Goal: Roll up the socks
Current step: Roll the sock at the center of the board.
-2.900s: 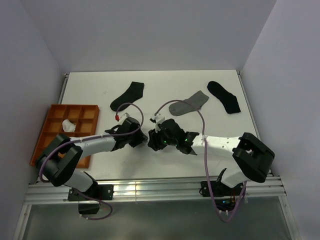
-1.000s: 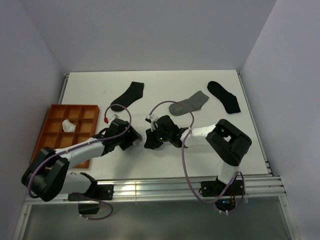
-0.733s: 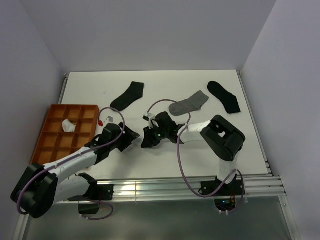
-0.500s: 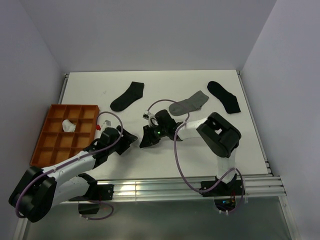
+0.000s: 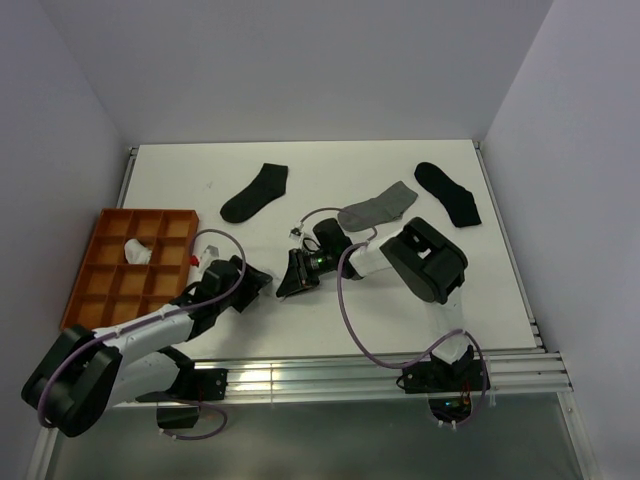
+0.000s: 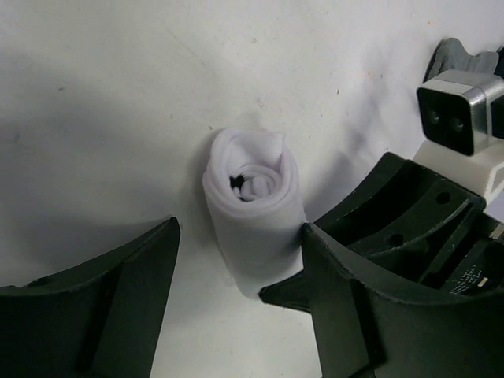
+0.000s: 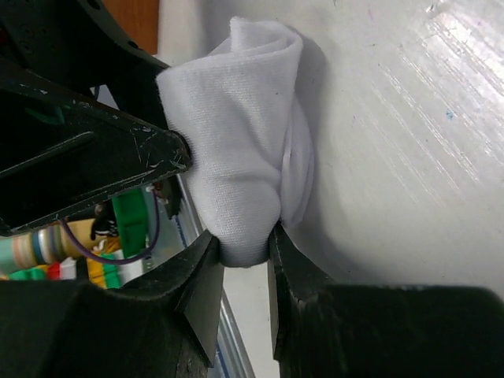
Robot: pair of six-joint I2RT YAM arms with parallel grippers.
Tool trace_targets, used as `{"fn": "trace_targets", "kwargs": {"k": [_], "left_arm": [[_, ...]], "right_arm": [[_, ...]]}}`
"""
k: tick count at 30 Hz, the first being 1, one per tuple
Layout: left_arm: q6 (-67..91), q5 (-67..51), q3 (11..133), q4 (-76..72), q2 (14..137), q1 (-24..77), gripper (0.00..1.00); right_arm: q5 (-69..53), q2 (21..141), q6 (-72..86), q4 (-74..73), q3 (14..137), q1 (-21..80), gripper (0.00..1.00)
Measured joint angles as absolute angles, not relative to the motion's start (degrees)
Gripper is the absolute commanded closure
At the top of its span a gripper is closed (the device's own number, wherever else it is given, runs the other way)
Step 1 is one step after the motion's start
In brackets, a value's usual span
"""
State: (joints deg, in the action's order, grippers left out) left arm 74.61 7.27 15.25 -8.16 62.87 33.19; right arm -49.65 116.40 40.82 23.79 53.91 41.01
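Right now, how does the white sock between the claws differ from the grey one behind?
The white sock is rolled into a bundle; the grey sock lies flat, unrolled. The right gripper pinches the white sock; no gripper touches the grey sock. Both rest on the table.

The white table [image 5: 330, 165] bears an orange tray [image 5: 100, 222] at nine o'clock, a black sock [image 5: 256, 192] at eleven, a grey sock [image 5: 378, 207] at one, a second black sock [image 5: 448, 193] at two, and a rolled white sock [image 6: 253, 209] near centre.
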Motion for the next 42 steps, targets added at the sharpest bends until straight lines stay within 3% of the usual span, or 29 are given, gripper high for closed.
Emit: {"fn": "trace_targets", "kwargs": {"k": [16, 19, 20, 25, 29, 31, 34, 42], "left_arm": [[77.17, 6.87, 19.55, -15.88, 75.29, 33.10, 0.38], [77.76, 6.70, 20.93, -16.12, 77.82, 33.15, 0.42], [77.91, 6.70, 21.50, -16.10, 78.61, 33.23, 0.47], [78.61, 7.35, 23.75, -15.03, 81.38, 33.89, 0.58], [78.41, 8.29, 27.29, -11.11, 83.35, 34.50, 0.64], [77.80, 8.93, 29.12, -9.04, 84.27, 34.92, 0.64], [76.75, 9.69, 32.08, -5.54, 85.60, 35.42, 0.65], [74.37, 9.98, 38.57, 0.95, 88.73, 36.71, 0.65]], "right_arm": [[-55.24, 121.34, 55.94, 34.96, 51.99, 38.63, 1.00], [-55.94, 122.30, 58.89, 37.45, 51.48, 38.17, 1.00], [-56.03, 122.52, 59.64, 38.20, 51.31, 38.04, 1.00], [-56.27, 123.13, 62.63, 41.36, 50.46, 37.47, 0.98], [-56.14, 123.13, 63.20, 42.22, 50.15, 37.01, 0.87], [-55.94, 123.04, 63.07, 42.04, 50.15, 36.77, 0.72], [-54.81, 122.02, 62.06, 40.14, 50.02, 36.58, 0.60], [-40.51, 108.20, 47.42, 24.88, 47.44, 37.69, 0.46]]}}
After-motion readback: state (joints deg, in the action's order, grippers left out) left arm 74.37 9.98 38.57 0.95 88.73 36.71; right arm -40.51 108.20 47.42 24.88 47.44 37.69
